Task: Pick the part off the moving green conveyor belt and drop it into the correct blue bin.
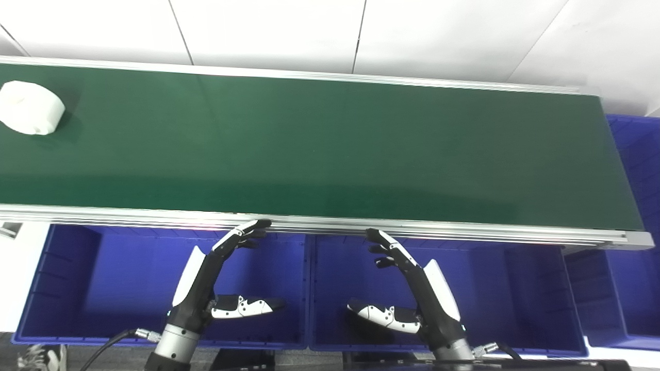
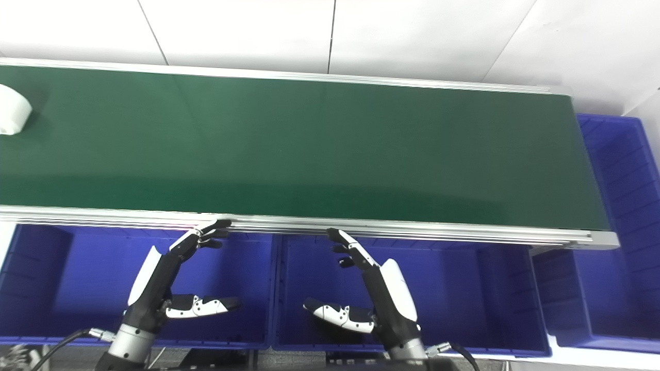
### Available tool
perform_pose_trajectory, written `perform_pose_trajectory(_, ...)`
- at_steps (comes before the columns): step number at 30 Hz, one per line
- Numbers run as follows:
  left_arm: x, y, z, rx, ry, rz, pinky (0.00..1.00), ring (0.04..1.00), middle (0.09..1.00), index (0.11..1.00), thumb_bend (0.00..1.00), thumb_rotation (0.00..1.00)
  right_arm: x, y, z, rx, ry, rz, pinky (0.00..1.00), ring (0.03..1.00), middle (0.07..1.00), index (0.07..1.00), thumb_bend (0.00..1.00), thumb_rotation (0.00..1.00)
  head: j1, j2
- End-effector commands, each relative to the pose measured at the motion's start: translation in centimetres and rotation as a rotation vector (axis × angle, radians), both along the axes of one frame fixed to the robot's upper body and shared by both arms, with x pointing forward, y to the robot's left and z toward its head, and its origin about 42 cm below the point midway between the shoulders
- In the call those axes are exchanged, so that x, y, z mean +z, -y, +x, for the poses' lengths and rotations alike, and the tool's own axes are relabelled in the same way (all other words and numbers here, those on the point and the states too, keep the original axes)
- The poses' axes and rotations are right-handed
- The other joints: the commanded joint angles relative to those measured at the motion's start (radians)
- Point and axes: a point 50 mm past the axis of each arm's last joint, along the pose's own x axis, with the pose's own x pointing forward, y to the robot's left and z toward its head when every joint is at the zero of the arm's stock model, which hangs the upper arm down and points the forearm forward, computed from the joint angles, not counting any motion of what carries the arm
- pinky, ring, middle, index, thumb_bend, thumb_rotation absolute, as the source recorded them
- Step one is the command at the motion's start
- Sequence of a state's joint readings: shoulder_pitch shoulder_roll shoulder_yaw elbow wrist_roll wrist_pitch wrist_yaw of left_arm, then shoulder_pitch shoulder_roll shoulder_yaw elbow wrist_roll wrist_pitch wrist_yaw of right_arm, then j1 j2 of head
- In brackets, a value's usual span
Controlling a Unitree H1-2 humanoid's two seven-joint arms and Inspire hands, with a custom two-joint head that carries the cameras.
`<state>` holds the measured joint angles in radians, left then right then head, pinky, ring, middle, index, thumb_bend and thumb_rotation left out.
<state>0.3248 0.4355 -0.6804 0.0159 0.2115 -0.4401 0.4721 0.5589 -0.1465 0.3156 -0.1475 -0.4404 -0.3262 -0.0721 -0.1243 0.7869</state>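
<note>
Green belt (image 1: 330, 144): white part (image 1: 30, 108) far left, well apart from both empty, spread hands (image 1: 206, 281) (image 1: 417, 288).

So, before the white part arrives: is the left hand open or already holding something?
Open. The left hand holds nothing, fingers extended and thumb spread apart above the blue bin; the white part lies far off on the belt.

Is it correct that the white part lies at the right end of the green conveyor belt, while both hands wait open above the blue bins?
Not quite. The white part lies at the left end of the green conveyor belt, as the left eye view shows. The rest holds: the left hand and the right hand wait open above the blue bins.
</note>
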Motion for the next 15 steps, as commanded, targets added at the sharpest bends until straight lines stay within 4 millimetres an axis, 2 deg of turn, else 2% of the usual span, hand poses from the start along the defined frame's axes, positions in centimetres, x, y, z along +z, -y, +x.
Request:
perform_pose_trajectory(1,0.81,-0.02,0.21,-0.003,0.043,-0.03,0.69,0.764,0.838,0.794,0.73,0.3,0.69,-0.28,0.0,0.009,0.05,0.034,0.7,0.807,0.857,0.879,0.59,0.35,0.001,-0.002)
perform_pose_trajectory(15,0.37,0.06,0.13,0.001,0.028,-0.028,0.69,0.77,0.837,0.793,0.74,0.32,0.44,-0.28,-0.08,0.011,0.039,0.024,0.7,0.805,0.853,0.879,0.6,0.38,0.005,-0.016)
